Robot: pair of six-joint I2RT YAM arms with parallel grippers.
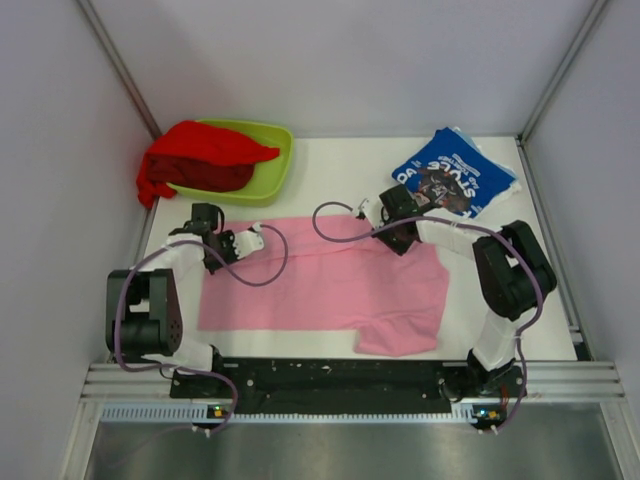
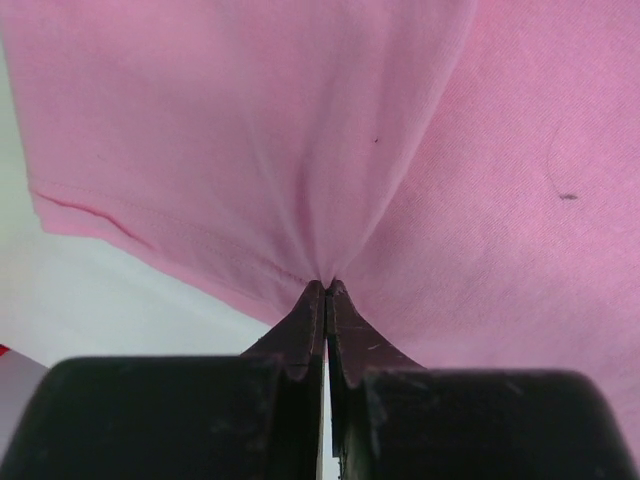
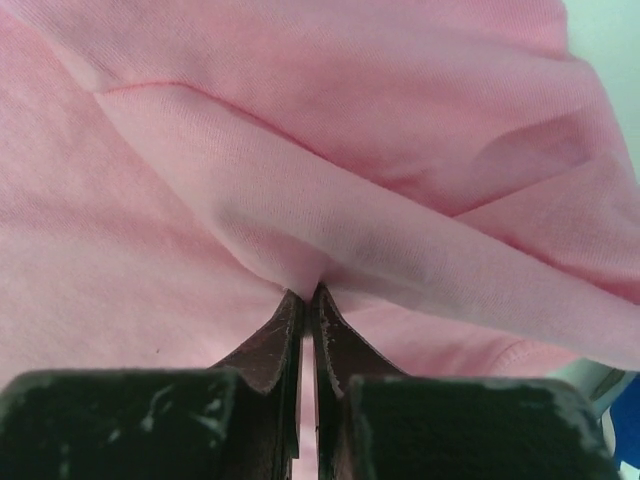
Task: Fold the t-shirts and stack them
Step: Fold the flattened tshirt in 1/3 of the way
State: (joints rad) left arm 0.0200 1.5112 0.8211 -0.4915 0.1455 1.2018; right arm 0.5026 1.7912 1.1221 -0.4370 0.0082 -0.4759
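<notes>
From above, the pink t-shirt [image 1: 330, 285] lies spread on the worktop [image 1: 330, 180], the blue t-shirt [image 1: 455, 175] sits folded far right, and the red t-shirt [image 1: 205, 160] fills the green tray [image 1: 278, 165]. Left wrist: the left hand [image 2: 327, 285] pinches pink cloth. Right wrist: the right hand [image 3: 305, 292] pinches a pink fold.

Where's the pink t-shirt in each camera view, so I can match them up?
Top external: pink t-shirt spread mid-table, a crease across it held by left gripper and right gripper.
Left wrist: fills the frame, pinched in left gripper.
Right wrist: fills the frame, a fold pinched in right gripper.
Shared landmark: white table beside the cloth.
</notes>
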